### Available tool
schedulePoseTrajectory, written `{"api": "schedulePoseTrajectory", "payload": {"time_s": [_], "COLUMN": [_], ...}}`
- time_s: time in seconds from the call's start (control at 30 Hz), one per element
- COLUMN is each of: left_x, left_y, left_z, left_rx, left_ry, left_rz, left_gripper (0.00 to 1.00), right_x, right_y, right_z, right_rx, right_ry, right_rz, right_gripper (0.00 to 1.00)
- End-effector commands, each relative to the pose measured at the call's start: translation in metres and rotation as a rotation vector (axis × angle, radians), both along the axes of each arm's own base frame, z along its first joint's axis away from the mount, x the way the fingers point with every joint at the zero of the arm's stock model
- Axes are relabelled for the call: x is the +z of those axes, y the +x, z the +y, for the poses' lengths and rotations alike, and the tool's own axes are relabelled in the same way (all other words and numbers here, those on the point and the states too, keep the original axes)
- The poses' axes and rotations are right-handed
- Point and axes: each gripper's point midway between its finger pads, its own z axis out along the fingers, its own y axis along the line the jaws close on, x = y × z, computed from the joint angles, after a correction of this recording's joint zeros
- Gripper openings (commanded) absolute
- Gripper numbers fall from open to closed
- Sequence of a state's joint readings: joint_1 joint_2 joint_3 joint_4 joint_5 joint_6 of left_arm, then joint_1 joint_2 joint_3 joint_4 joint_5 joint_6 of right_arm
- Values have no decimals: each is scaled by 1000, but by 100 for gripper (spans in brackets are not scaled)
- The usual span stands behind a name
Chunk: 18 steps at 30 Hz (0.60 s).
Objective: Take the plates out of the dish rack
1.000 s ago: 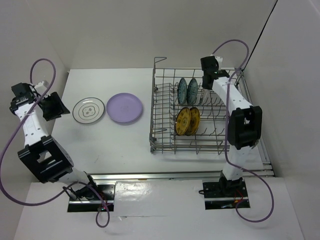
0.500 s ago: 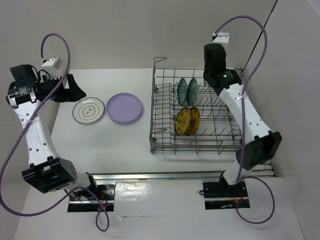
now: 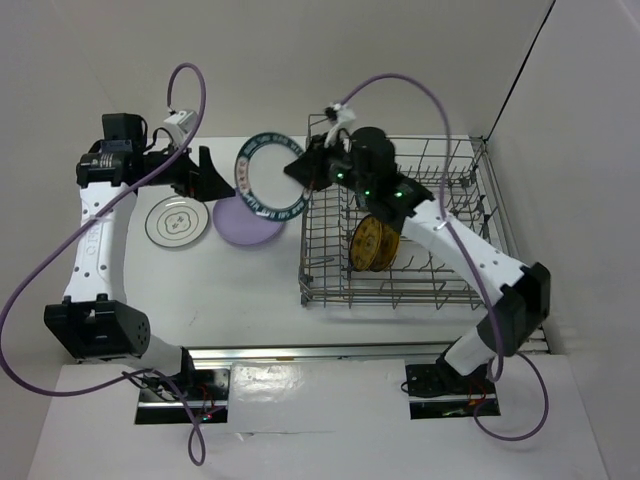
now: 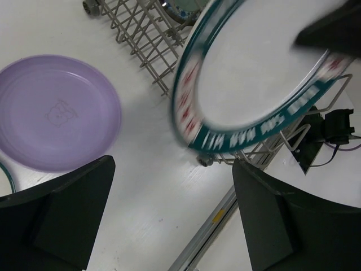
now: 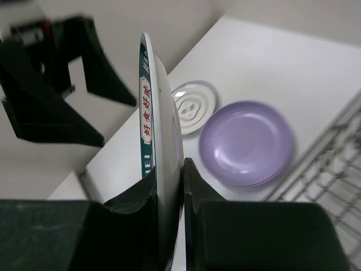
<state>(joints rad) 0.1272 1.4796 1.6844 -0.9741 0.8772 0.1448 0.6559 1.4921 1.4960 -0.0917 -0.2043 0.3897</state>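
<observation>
My right gripper (image 3: 303, 170) is shut on the rim of a white plate with a dark teal patterned rim (image 3: 268, 176) and holds it tilted in the air, left of the dish rack (image 3: 400, 285). The right wrist view shows the fingers (image 5: 197, 197) clamped on the plate's edge (image 5: 161, 124). My left gripper (image 3: 208, 178) is open and empty just left of that plate, which fills the upper right of the left wrist view (image 4: 254, 73). A lavender plate (image 3: 240, 228) and a smaller white plate with a dark rim (image 3: 177, 220) lie on the table. Two yellow-gold plates (image 3: 372, 243) stand in the rack.
The rack's left corner with its wire loop (image 4: 141, 34) is close under the held plate. The lavender plate (image 4: 56, 113) lies below the left gripper (image 4: 175, 226). White walls close in the table at the back and both sides.
My right arm has lifted the teal-rimmed white plate out of the rack's back and carried it left past the rack's corner. My left arm has swung right toward it, jaws open.
</observation>
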Motion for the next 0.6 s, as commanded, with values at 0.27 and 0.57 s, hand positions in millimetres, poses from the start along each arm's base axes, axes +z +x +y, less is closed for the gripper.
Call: {"api": "schedulePoseTrajectory", "payload": {"time_s": [0.27,0.57], "left_x": [-21,-34], "left_y": [19,16], "left_z": [-11,-14], "left_rx": [-8,-42], "left_ry": [-4,-22], "left_rz": [25,68], "left_gripper": [99,42], "right_x": [9,-3], "right_y": [-35,-36], "right_z": [80,92], "right_rx": [304,364], "right_ry": [129,127], "right_rz": [-29,-9], "right_gripper": [0,0]}}
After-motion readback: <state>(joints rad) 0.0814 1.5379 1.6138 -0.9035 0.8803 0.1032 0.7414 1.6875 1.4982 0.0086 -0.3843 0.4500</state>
